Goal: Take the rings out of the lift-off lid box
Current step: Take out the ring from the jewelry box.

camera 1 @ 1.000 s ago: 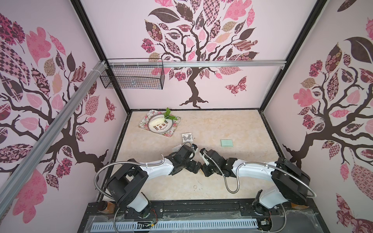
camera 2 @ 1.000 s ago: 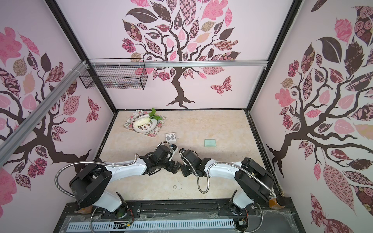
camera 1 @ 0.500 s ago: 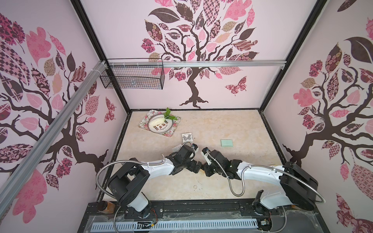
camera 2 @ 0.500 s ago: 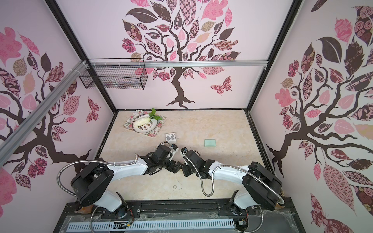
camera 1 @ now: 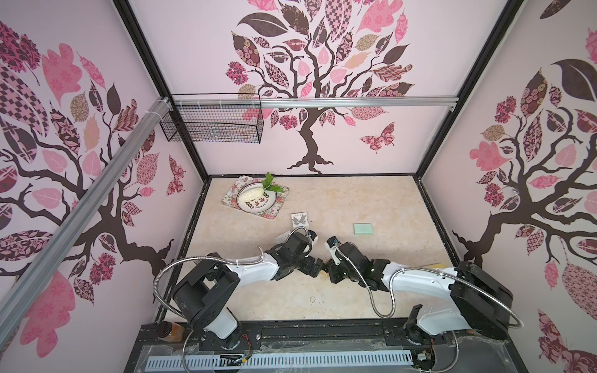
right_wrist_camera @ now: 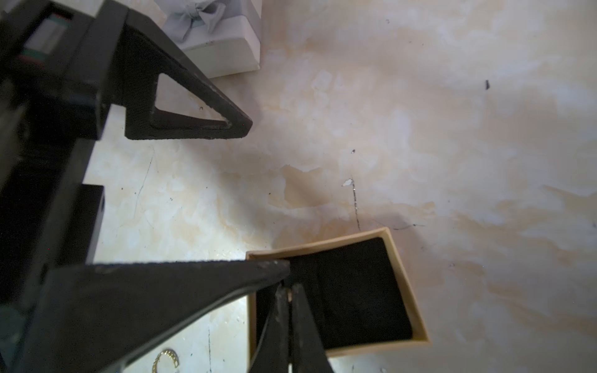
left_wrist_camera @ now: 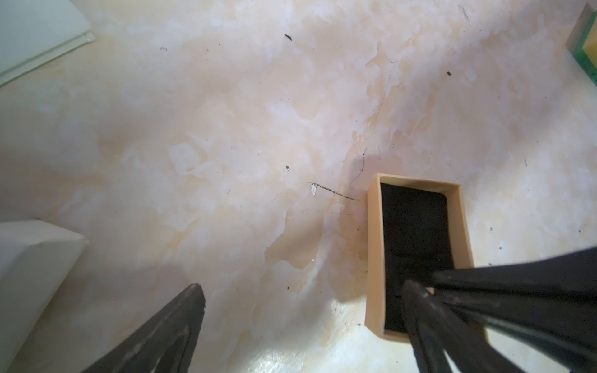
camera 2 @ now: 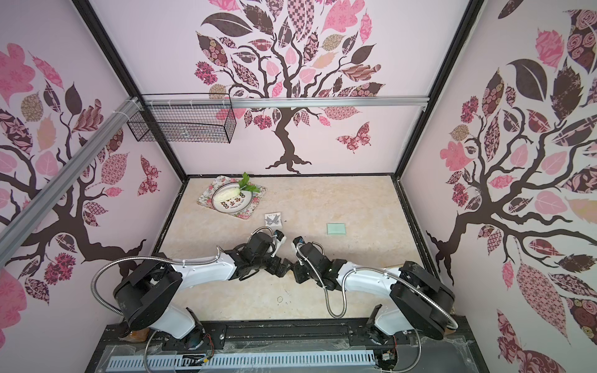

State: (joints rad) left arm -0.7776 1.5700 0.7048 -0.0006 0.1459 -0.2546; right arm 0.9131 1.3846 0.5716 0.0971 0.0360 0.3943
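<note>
The marbled beige surface (camera 1: 355,200) is spanned by the left arm (camera 1: 248,271) and the right arm (camera 1: 420,284), whose ends are brought close together near its middle in both top views. A floral tray (camera 1: 269,213) bearing a plate (camera 1: 255,208) is set in the far left corner. A white box (right_wrist_camera: 226,48) tied with a grey bow and a pale green flat piece (camera 1: 363,229) are seen farther back than the arms' ends.

The open tan box (left_wrist_camera: 374,242) (right_wrist_camera: 403,287), lined in black, is stood on the surface beneath both grippers. Only the lining is shown in its visible part. The left gripper (left_wrist_camera: 302,289) is held released, its jaws spread wide, with one jaw reaching the box's rim. The right gripper (right_wrist_camera: 290,290) is clenched, its tips lowered over the box's edge. Whether anything is pinched there cannot be told.

One thin ring (camera 1: 312,299) (camera 2: 280,299) is found on the bare surface outside the box, between the grippers and the front edge. A thin ring (right_wrist_camera: 166,358) is likewise shown on the surface near the box in the right wrist view.
</note>
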